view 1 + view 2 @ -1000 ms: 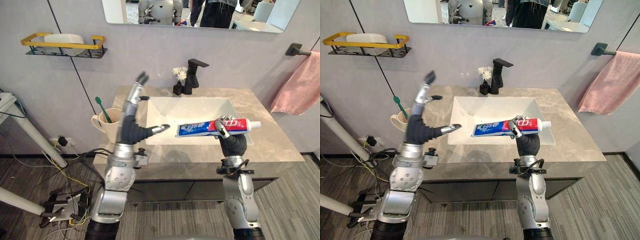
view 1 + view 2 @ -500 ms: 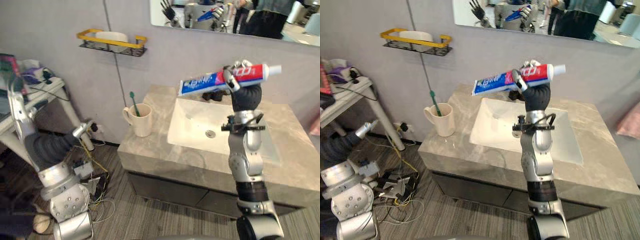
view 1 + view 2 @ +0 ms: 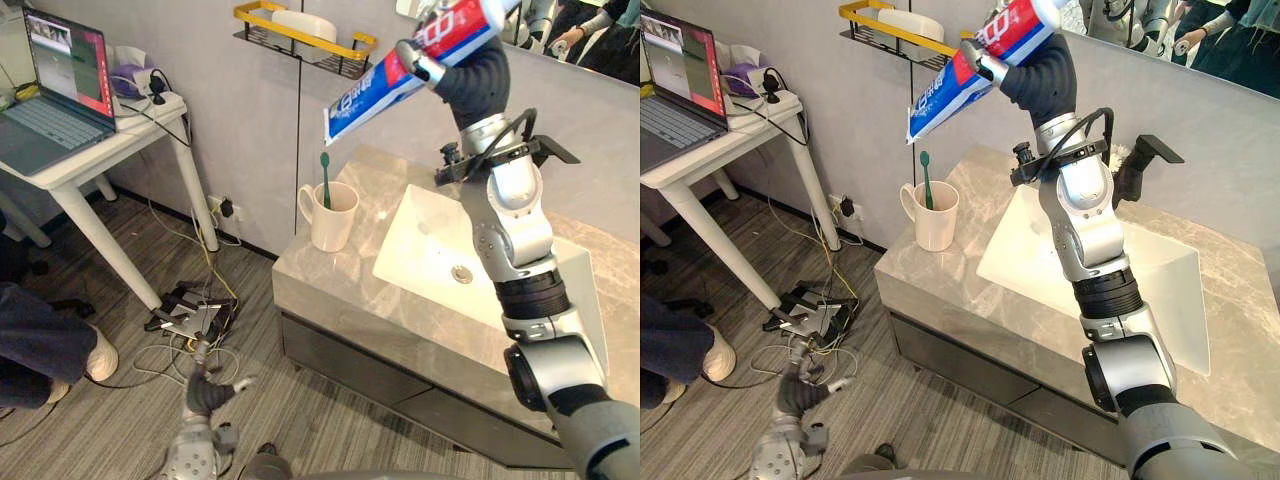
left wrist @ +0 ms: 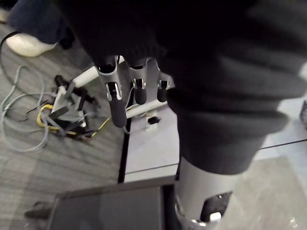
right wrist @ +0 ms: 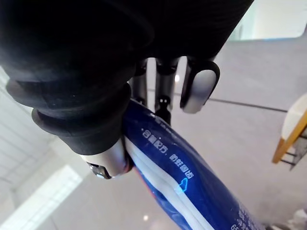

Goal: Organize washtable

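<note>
Clasping the toothpaste tube [image 5: 192,177], the fingers [image 5: 197,86] and thumb of the right hand [image 3: 470,78] stay curled round its capped half. The hand has swung from over the basin [image 3: 440,240] to high above the cup [image 3: 333,215] that holds a green toothbrush [image 3: 325,175], and the tube's crimped end now tilts down toward it. The left hand [image 4: 116,98], fingers relaxed and empty, has dropped toward the floor. The tube appears poised for lowering into the cup.

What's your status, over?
Right hand shut on toothpaste tube, held high, tail end angled down toward cup. Left hand open, low near floor. Toothbrush stands in cup.
</note>
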Motion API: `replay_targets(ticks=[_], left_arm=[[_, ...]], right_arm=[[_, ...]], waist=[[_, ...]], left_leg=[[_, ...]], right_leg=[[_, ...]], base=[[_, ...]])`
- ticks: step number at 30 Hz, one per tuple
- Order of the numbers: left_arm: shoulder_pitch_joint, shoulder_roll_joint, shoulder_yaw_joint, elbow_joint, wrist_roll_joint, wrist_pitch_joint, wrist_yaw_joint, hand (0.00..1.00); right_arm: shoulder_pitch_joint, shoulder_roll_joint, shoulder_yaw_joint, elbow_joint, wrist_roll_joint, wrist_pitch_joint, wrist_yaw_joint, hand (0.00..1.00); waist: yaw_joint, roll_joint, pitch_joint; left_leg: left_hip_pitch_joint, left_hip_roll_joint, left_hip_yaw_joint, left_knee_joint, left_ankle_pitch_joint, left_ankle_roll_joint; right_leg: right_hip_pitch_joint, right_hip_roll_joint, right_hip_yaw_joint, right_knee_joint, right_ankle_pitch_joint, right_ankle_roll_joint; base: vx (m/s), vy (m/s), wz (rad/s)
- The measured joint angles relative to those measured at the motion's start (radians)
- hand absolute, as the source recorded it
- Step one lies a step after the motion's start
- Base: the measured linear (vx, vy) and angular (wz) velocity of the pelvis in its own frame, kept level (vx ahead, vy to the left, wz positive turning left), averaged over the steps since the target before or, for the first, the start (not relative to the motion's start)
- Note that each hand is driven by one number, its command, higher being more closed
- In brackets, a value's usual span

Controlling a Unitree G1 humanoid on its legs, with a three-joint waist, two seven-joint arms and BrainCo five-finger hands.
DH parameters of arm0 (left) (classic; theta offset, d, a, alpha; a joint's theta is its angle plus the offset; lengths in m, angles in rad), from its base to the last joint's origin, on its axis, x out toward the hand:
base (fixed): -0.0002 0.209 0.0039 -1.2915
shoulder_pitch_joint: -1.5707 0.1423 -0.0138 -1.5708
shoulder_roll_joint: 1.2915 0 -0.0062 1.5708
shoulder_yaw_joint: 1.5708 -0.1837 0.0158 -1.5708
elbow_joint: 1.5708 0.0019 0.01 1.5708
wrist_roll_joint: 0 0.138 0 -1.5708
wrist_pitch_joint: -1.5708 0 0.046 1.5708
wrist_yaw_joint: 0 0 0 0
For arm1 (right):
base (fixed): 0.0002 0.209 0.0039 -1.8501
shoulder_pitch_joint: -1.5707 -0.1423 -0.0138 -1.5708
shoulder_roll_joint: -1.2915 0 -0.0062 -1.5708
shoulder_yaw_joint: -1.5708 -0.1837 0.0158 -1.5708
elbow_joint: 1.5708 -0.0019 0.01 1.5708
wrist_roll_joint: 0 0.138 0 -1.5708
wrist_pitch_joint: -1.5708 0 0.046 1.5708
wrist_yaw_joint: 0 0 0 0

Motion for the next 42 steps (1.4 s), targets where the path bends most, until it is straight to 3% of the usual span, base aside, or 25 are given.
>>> replay_targets(ticks=[7,14,20,29,42], left_arm=[[-0.055,0.033,0.001,0.065,-0.018,0.003,-0.023,0.00],[-0.084,0.042,-0.002,0.172,-0.018,0.005,-0.040,0.00],[-0.115,0.058,-0.021,0.288,-0.065,0.025,-0.043,0.00],[-0.144,0.073,-0.052,0.328,-0.076,0.025,-0.040,0.00],[-0.158,0.089,-0.093,0.323,-0.136,0.025,-0.059,0.00]], right_arm=[[-0.018,-0.052,0.007,0.000,-0.055,0.003,0.000,1.00],[-0.037,-0.053,0.027,0.001,-0.106,0.005,-0.001,1.00],[-0.065,-0.013,0.037,0.051,-0.156,0.023,-0.002,1.00],[-0.080,0.014,0.068,0.157,-0.183,0.050,-0.005,1.00],[-0.080,0.059,0.070,0.180,-0.184,0.063,-0.002,1.00]], waist=[[-0.001,-0.009,0.020],[0.004,-0.007,0.025],[0.005,-0.006,0.050],[0.019,-0.009,0.052],[0.028,-0.037,0.068]], left_leg=[[-0.018,0.002,0.018,0.001,-0.002,-0.002],[-0.018,0.006,0.027,0.001,-0.002,-0.001],[-0.030,0.016,0.038,0.010,-0.002,-0.001],[-0.056,0.020,0.010,0.019,0.001,-0.005],[-0.072,0.019,-0.008,0.028,0.001,-0.006]], right_leg=[[-0.029,0.000,0.018,0.000,0.003,0.000],[-0.042,-0.001,0.025,0.017,0.004,0.000],[-0.060,0.005,0.041,0.026,0.004,-0.001],[-0.064,0.015,0.020,0.018,0.004,-0.001],[-0.061,0.018,0.002,0.010,0.004,-0.002]], base=[[0.00,-0.004,-0.06],[-0.01,-0.001,-0.03],[-0.05,-0.016,-0.07],[-0.01,-0.021,0.08],[0.00,-0.005,0.05]])
